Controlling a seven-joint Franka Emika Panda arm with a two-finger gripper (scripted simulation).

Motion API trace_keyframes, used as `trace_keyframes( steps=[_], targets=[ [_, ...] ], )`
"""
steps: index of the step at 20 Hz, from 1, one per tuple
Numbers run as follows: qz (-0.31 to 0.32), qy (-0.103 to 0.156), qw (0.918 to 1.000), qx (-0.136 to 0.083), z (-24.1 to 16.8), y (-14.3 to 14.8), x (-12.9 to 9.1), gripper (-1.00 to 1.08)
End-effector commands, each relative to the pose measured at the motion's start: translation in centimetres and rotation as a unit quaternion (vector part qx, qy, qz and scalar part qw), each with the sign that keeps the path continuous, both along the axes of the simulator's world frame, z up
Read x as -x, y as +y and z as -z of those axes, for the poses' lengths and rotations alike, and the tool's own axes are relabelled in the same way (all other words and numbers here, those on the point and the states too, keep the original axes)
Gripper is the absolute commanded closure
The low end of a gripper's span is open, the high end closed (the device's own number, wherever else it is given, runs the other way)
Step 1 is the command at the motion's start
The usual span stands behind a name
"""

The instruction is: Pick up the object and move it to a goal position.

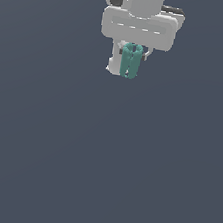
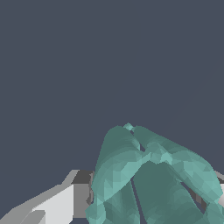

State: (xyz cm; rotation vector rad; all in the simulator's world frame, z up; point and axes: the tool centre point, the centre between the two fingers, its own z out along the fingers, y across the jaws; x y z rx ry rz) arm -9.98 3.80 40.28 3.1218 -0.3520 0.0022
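**Teal piece held at the gripper, near the top of the scene**

While we look through the exterior view, we find the white Franka arm (image 1: 141, 17) near the top of the picture, slightly toward the exterior view's right of centre, with its broad hand pointing down toward us. Below that hand hangs the object (image 1: 130, 61), a small teal-green elongated piece with two rounded lobes running lengthwise, much narrower than the hand above it. It sits upright between the gripper (image 1: 129, 60) fingers; one white finger (image 1: 114, 61) shows just beside it on the exterior view's left, and only a sliver of pale finger shows on the other side. We read the pincer as gripping the piece with its fingers well apart, with the lobes filling the gap between the fingers.

In the wrist view the object (image 2: 148, 179) fills much of the picture, very close to the camera, its faceted teal lobes meeting at a small tip. A white and grey finger (image 2: 65, 201) lies touching its side, and a small pale part of the other finger (image 2: 222, 194) appears at the picture's edge.

Everything around is one flat dark blue-grey backdrop (image 1: 99, 172); we cannot tell whether it is a floor or a table. We find no writing, brand or label anywhere.
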Motion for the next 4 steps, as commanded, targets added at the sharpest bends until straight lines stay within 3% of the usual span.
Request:
trace_keyframes(
  steps=[1,4],
  targets=[
    [0.000,0.000,1.0000,0.000,-0.58,0.05,-0.03,1.08],
    [0.000,0.000,1.0000,0.000,-0.78,0.06,-0.07,1.08]
  ],
)
